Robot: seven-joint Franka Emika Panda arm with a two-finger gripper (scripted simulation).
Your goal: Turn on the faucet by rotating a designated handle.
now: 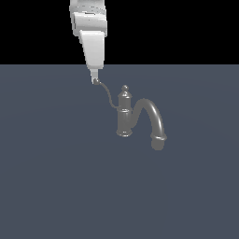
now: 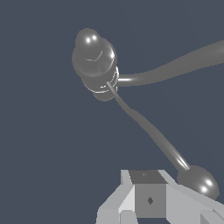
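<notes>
Exterior view: claw at handle tip

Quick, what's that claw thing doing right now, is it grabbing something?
Gripper: right at the ball tip of the handle, but whether it is open or shut, or gripping the tip, cannot be told from these views.

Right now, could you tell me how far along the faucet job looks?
Done: the pincer has reached the ball tip of the handle, the thin curved lever off the faucet column. In hand: the wrist view shows one finger right beside the ball; a firm grip isn't visible. Left: pushing the handle round the column; nothing shows it turned yet, and the spout shows no water.
</notes>
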